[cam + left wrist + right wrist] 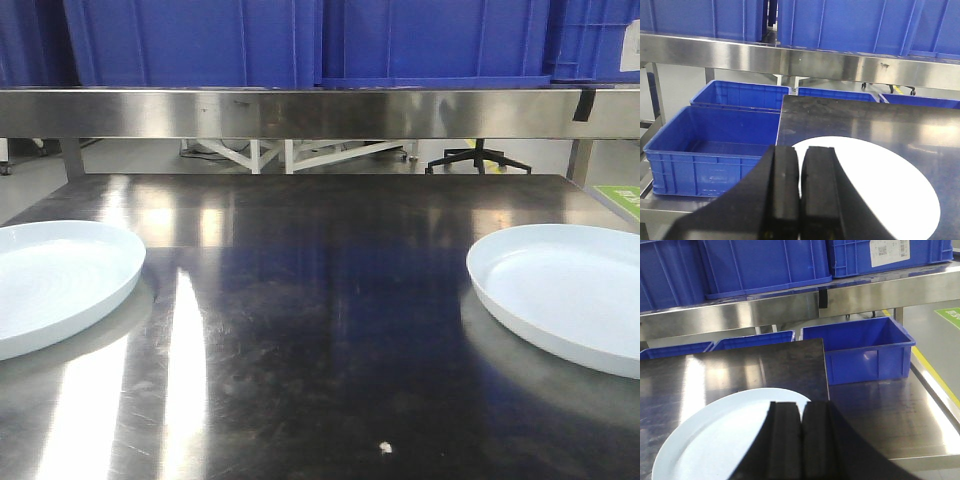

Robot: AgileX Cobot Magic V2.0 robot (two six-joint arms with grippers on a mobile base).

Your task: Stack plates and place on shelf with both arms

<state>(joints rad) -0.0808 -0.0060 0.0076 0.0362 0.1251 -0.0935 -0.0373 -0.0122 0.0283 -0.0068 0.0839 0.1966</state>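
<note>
Left gripper fills the bottom centre of the left wrist view: two black fingers rising from the bottom edge, aimed forward at the shelf, tilted a little down. The pads are pressed together with only a thin seam between them, and nothing is held. The left plate lies flat on the tabletop just past and below the fingertips, spreading to the lower right of frame. The fingers cover its near left rim, and contact cannot be told.

Right gripper at the bottom centre of the right wrist view has the same pose. Its fingers are closed flush on each other and empty. The right plate lies under and beyond the tips, spreading to the lower left of frame.

In the front view the left plate sits at the left edge and the right plate at the right edge. They are well apart, both flat and unstacked, with bare dark steel between them.

Further back, open blue bins sit at a lower level beside the table, upper left in the left wrist view. One blue bin is right of centre in the right wrist view. The steel shelf runs across the top of frame and carries blue crates.
</note>
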